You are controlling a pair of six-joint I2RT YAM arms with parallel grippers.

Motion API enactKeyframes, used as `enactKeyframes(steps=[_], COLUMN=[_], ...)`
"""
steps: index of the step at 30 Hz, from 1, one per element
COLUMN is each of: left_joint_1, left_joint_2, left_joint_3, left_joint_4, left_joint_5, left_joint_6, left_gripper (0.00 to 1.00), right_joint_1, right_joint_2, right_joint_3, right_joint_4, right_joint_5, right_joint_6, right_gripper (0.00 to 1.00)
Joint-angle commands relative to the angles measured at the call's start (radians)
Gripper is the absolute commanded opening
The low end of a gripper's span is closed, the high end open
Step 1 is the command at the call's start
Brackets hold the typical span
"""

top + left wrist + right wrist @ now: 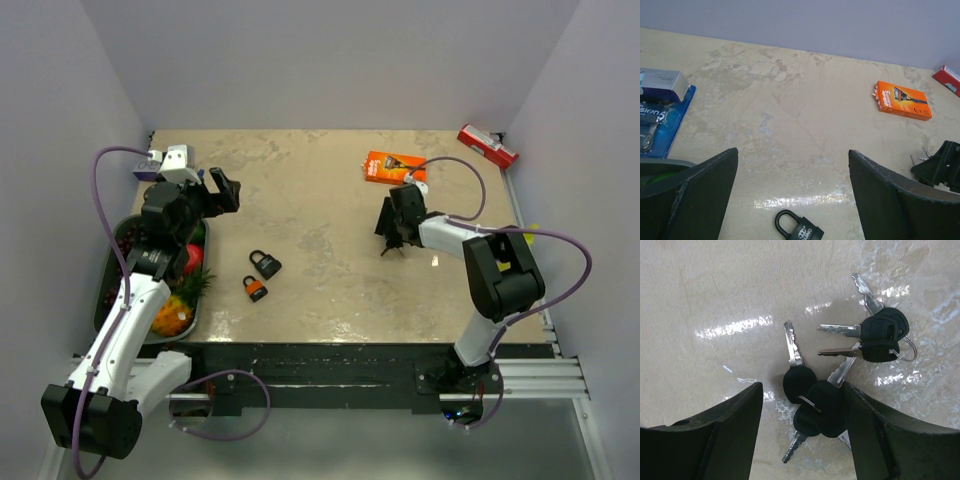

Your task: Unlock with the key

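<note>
Closing your partly open right gripper (391,232) now risks pinching the whole key bunch (812,407), lying well right of the black padlock (265,264), instead of 1 key; your left gripper (792,152) gapes wide.

We see one key bunch (812,407) and a second key bunch (883,337), black-headed, lying flat just beside each other on the desk (330,200), well apart from the black padlock (265,264) and orange padlock (254,289), both with shackles closed.

The padlock (801,232) is cut off by the bottom edge, the blue package (660,122) by the left.
</note>
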Motion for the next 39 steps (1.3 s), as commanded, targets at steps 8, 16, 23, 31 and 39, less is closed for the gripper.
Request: enactKeyframes(steps=[8, 16, 23, 31, 39], left_joint_1=[-0.006, -0.008, -0.011, -0.015, -0.017], left_joint_2=[0.000, 0.005, 0.008, 0.013, 0.009], left_joint_3=[-0.002, -0.004, -0.002, -0.004, -0.006], left_joint_4=[0.030, 0.030, 0.027, 0.025, 0.018], left_joint_5=[0.007, 0.028, 0.027, 0.024, 0.025], left_joint_6=[-0.014, -0.014, -0.016, -0.014, -0.011], left_gripper=[0.95, 0.95, 0.95, 0.95, 0.95], right_joint_1=[0.005, 0.005, 0.005, 0.004, 0.005], right_joint_2=[0.055, 0.032, -0.009, -0.055, -0.142], right_joint_3=[0.059, 0.039, 0.008, -0.022, -0.067], right_joint_4=[-0.007, 0.025, 0.059, 0.078, 0.084], right_joint_5=[0.067, 0.047, 0.018, -0.011, -0.048], right_joint_6=[0.020, 0.026, 0.014, -0.019, -0.065], right_gripper=[0.59, 0.25, 0.15, 0.00, 0.00])
